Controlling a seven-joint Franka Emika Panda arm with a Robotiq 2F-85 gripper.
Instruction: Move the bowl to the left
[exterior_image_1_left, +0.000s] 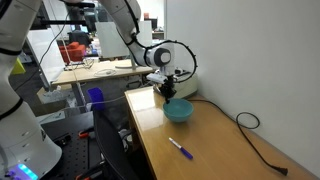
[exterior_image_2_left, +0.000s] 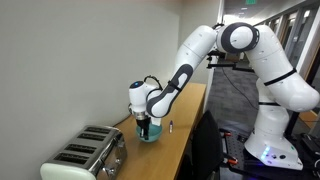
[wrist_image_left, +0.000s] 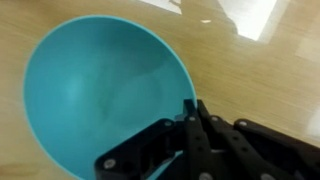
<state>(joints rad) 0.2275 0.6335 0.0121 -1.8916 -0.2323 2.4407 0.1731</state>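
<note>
The teal-blue bowl (exterior_image_1_left: 181, 111) sits on the wooden table (exterior_image_1_left: 215, 150) near the wall; it also shows in an exterior view (exterior_image_2_left: 152, 136) below the gripper. In the wrist view the bowl (wrist_image_left: 95, 85) fills the left of the frame. My gripper (wrist_image_left: 190, 108) is shut on the bowl's rim at its right edge, one finger inside and one outside. In both exterior views the gripper (exterior_image_1_left: 168, 94) (exterior_image_2_left: 146, 124) points straight down onto the bowl's edge.
A silver toaster (exterior_image_2_left: 85, 155) stands on the table beside the wall. A purple pen (exterior_image_1_left: 181, 149) lies on the table in front of the bowl. A black cable (exterior_image_1_left: 250, 124) runs along the table by the wall.
</note>
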